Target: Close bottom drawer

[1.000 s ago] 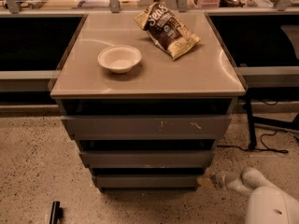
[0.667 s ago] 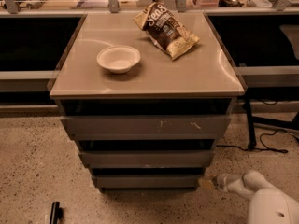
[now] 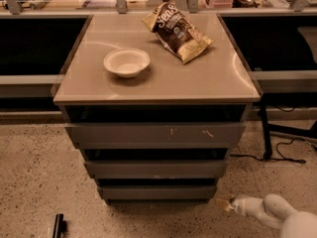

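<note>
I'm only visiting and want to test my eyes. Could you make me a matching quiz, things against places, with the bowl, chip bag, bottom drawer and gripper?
Things:
1 bowl
2 chip bag
3 bottom drawer
4 gripper

Places:
A by the floor, at the right
B tabletop, left half
C lowest front of three
D tabletop, towards the back

Pairs: 1-B, 2-D, 3-C, 4-A

The chip bag (image 3: 177, 31) reads "Sea S"; the gripper (image 3: 224, 203) sits just right of the bottom drawer (image 3: 157, 192).

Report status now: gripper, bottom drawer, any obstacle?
Gripper low, beside right end of bottom drawer. Drawer front out, dark gap above it. Nothing seen blocking it.
</note>
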`<state>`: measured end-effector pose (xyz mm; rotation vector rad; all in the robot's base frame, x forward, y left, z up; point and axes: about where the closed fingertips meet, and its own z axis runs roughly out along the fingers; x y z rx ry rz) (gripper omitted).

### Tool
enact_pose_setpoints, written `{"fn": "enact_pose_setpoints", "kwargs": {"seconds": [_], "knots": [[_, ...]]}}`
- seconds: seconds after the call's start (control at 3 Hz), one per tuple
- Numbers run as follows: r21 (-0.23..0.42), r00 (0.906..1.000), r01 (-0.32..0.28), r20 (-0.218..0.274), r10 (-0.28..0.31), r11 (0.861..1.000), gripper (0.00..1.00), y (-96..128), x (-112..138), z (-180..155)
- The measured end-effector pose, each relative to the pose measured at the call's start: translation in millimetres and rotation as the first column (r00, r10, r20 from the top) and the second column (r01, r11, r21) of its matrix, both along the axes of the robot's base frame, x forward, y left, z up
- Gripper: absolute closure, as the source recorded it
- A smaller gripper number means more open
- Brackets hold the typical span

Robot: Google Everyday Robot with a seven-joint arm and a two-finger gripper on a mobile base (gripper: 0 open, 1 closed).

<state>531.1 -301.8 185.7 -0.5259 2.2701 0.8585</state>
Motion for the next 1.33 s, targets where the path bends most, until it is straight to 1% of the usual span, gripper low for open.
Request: {"fn": "enact_pose_setpoints", "kwargs": {"seconds": [1.0,1.33], "knots": [[0.000,1.0000,-0.001,0.000,0.001,1.000,0.13,0.4,0.4,0.0],[0.000,1.0000,-0.001,0.000,0.001,1.000,0.00,0.4,0.4,0.0]]}}
